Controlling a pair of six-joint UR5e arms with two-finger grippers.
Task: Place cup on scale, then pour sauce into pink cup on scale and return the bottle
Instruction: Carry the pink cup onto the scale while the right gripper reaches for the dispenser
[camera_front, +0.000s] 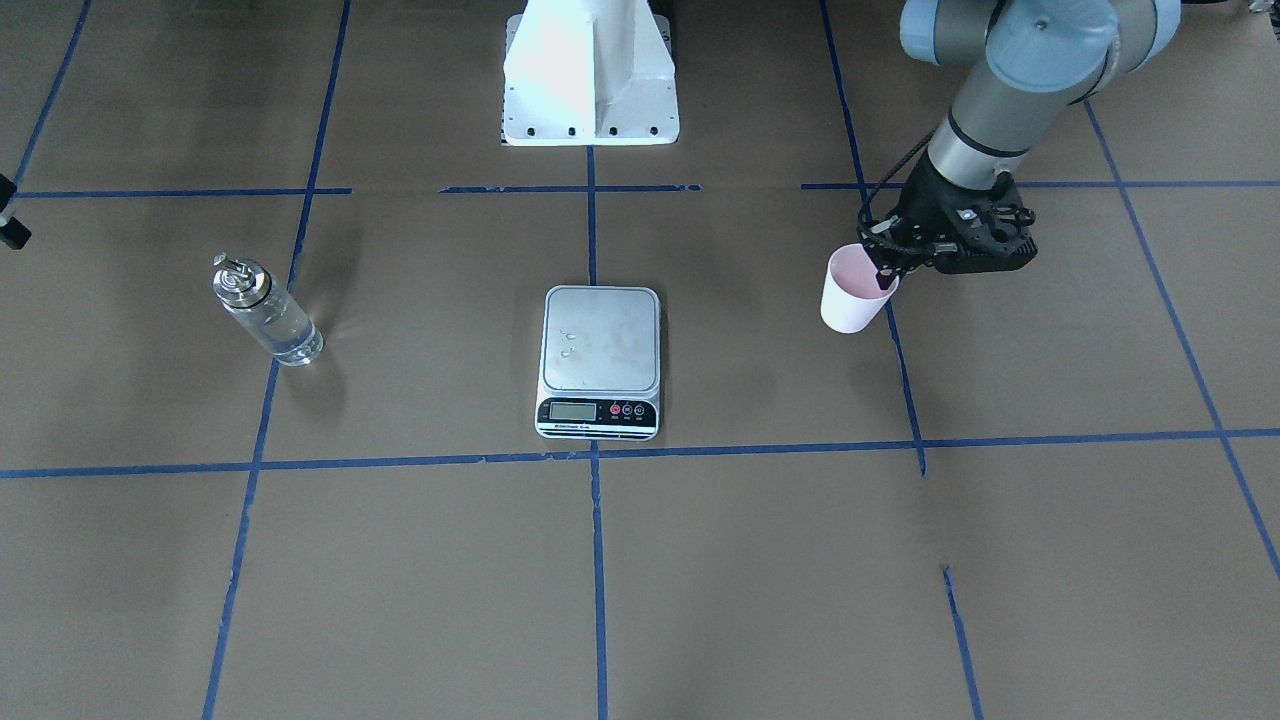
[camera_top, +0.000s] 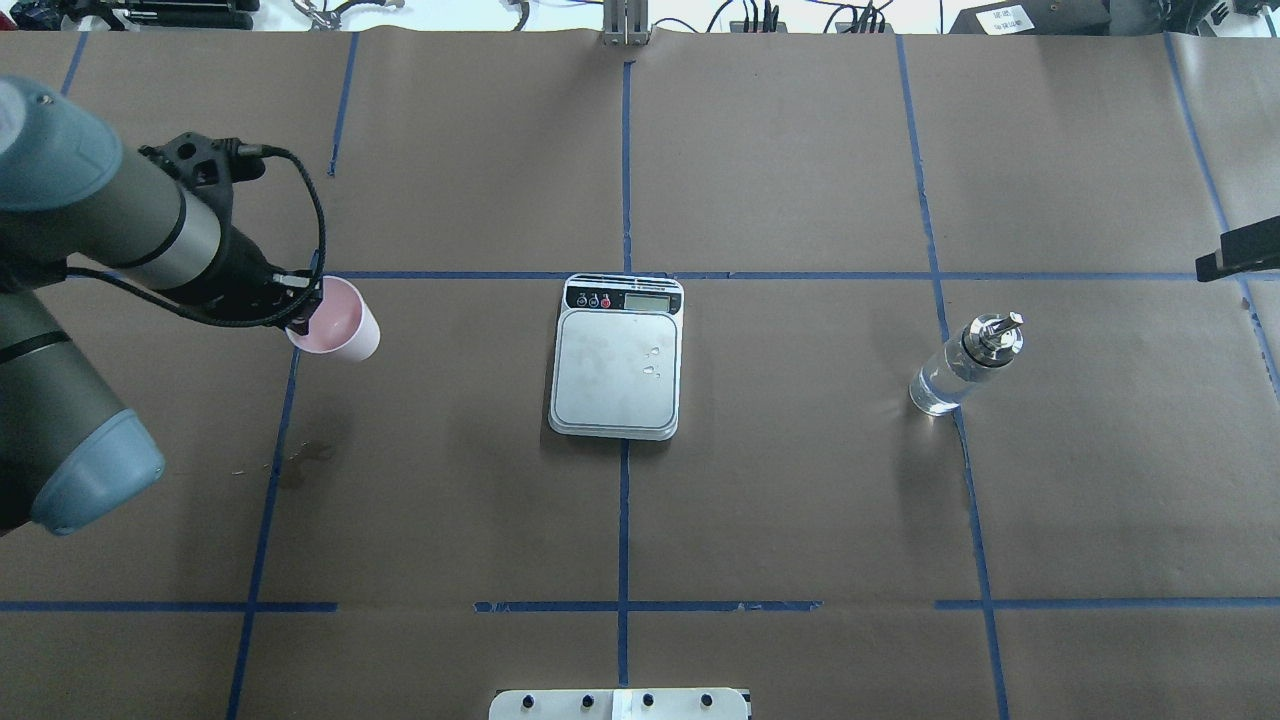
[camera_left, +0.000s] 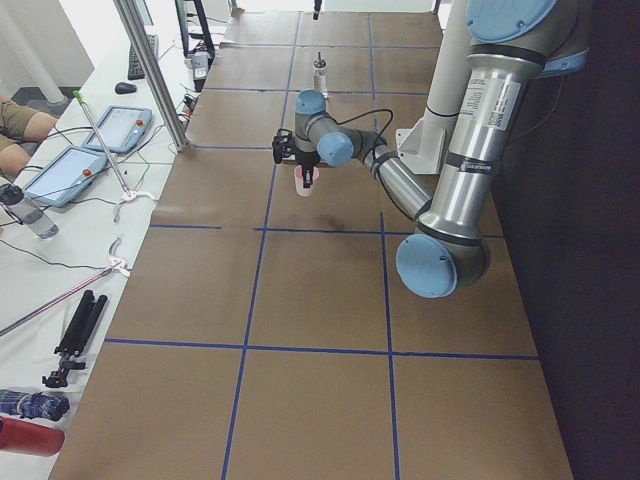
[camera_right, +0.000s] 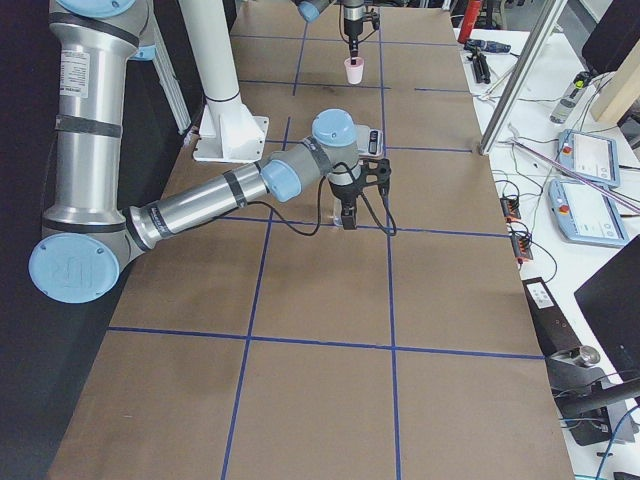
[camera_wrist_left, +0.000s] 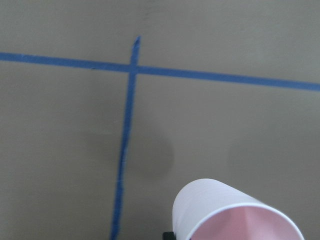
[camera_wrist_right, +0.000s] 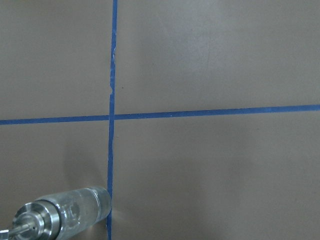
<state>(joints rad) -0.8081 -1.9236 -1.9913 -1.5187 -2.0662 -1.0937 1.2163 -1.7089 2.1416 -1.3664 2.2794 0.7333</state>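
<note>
Cup (camera_front: 848, 300): pale pink, tilted, held off the table (camera_front: 760, 560) at the right of the front-facing view, well apart from the scale.
Left gripper (camera_front: 888, 275): clenched on the cup's rim.
Scale (camera_front: 600, 340): frame centre, with droplets (camera_front: 566, 345) on its platform.
Bottle (camera_front: 268, 318): upright at mid-left, holding clear liquid (camera_front: 295, 345).
Right gripper (camera_right: 347, 220): hangs over the table in the right-side view; open.

Brown paper gridded with blue tape lines (camera_top: 624, 150) covers the table (camera_top: 800, 480), flanked by white benches (camera_left: 75, 225) holding tablets (camera_left: 122, 128).
</note>
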